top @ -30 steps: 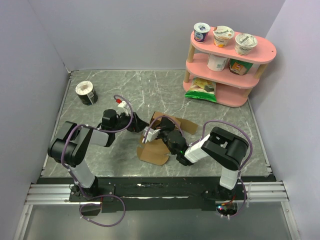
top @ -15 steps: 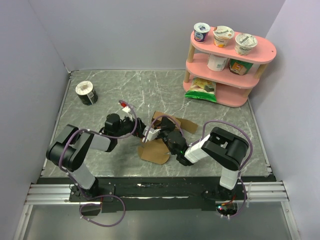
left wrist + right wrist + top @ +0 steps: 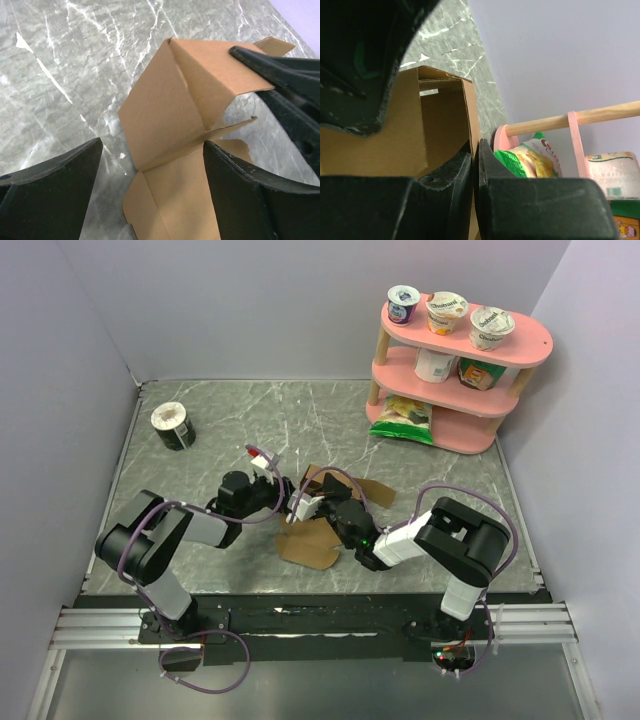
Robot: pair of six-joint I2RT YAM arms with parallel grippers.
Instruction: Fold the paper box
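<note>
The paper box (image 3: 318, 523) is brown cardboard, partly folded, in the middle of the marble table. Some walls stand up, and a flat flap lies toward the near edge. In the left wrist view the paper box (image 3: 175, 110) stands as an open shell over its flat panel. My left gripper (image 3: 152, 200) is open, its fingers wide on either side of that flat panel. My right gripper (image 3: 476, 150) is shut on an upright wall of the paper box (image 3: 440, 115); its fingers (image 3: 280, 70) pinch the wall's top edge. In the top view the left gripper (image 3: 283, 495) is at the box's left side.
A round black-and-white tub (image 3: 173, 425) stands at the back left. A pink shelf (image 3: 455, 370) at the back right holds yogurt cups and a green snack bag (image 3: 402, 415). Walls close in the table on three sides.
My left arm has reached to the right, bringing its open gripper up to the box's left side. The right gripper keeps its pinch on the wall and has shifted slightly.
</note>
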